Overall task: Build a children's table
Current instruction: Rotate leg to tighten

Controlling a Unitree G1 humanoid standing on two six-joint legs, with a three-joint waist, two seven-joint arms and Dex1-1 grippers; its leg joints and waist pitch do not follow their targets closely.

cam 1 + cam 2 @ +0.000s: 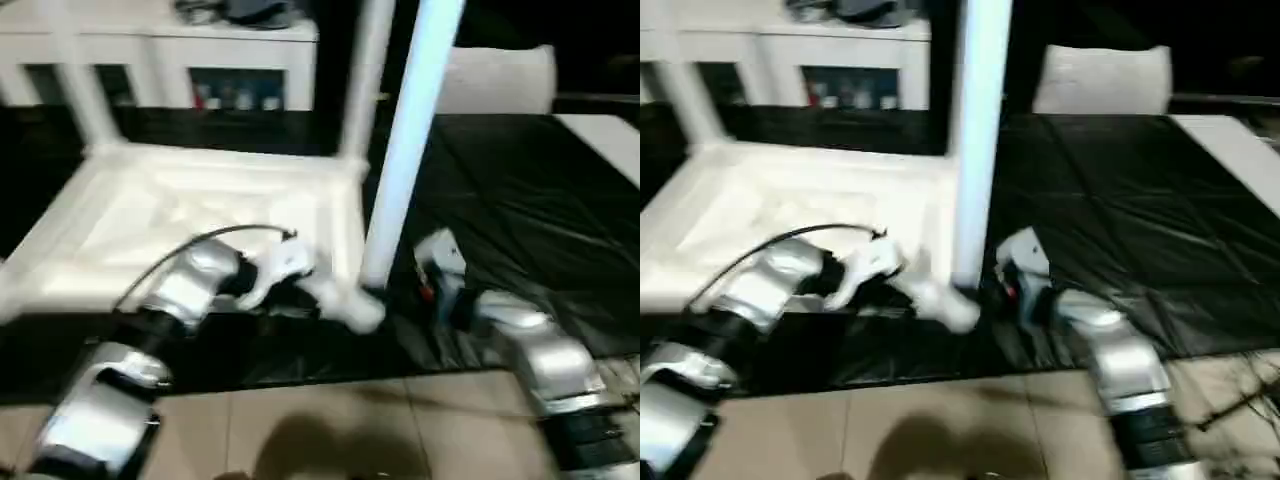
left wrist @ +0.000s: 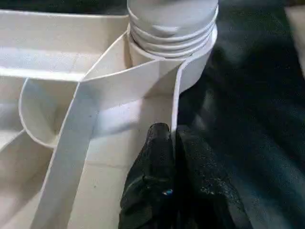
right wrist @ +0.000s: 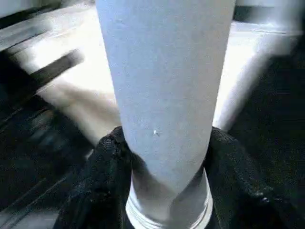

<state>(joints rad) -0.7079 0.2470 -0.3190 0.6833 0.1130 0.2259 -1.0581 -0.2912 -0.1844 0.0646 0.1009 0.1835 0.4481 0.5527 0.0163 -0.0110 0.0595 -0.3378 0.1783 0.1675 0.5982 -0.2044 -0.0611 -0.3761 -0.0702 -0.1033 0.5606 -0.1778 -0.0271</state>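
One tabletop — three upright legs — two pincers.

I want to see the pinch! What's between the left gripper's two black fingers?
The upturned white plastic tabletop's thin side wall, clamped between the left gripper's fingers in the left wrist view.

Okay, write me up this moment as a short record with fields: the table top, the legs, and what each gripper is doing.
table top: upside down on black sheet, ribbed underside up
near corner leg: upright, threaded end in corner socket
far legs: two standing in far corners
left gripper: shut, pinching the table top's side wall beside that socket
right gripper: closed around the near corner leg's base
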